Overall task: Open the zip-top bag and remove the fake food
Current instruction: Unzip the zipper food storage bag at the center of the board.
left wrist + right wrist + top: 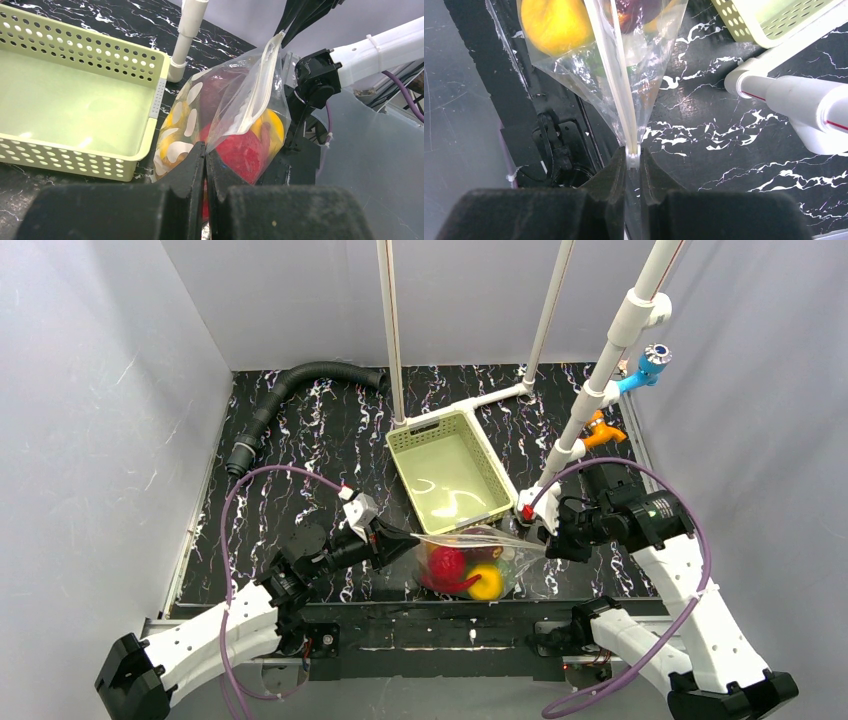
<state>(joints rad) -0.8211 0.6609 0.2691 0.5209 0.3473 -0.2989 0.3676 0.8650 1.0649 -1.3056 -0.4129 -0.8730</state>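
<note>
You have the zip-top bag point(470, 562) strung between both arms over the near edge of the table, just in front of the pale green basket point(400, 440). The left gripper point(205, 150) is clamped tight on the film at the bag's left end, and the right gripper point(633, 152) is pinched on the white zip strip at its right end. The fake food point(450, 565) (a red piece, a yellow one, something darker behind) hangs low inside, and the seal looks open. Each grip seems to catch both layers, so pulling along the strip would likely only stretch it. Better to take one lip per gripper near the middle and pull the mouth wider, gently, since the film is slippery and the load is heavy. Work low over the black marbled tabletop point(300, 440), so anything that spills lands close. Mind the white pipe frame point(590, 400) just beside your right wrist. Grey walls point(100, 390) close in on three sides.
</note>
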